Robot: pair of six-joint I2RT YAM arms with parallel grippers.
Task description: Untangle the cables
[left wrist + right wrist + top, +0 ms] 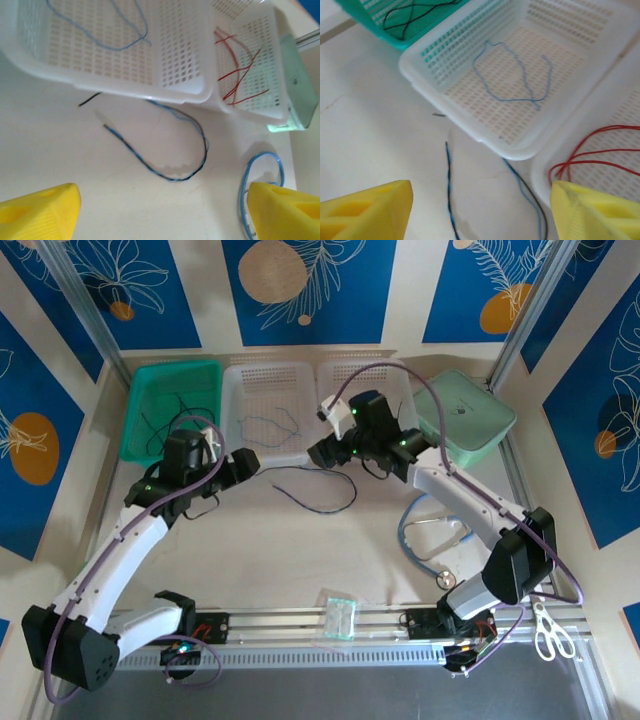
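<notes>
Both sets of jaws wide, empty: left gripper, right gripper. Blue-black cables, seemingly twisted, lie on table before white basket.
Left wrist view: red cables in neighbouring basket.
Right wrist view: blue cable in white basket, black cable in green basket.

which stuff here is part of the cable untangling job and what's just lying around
Job:
- blue and black cables twisted together on the table
- blue cable in the white basket
- red cables in the next white basket
- black cable in the green basket

Lying about:
- stethoscope
- scissors
- green lidded box
- clear packet
</notes>
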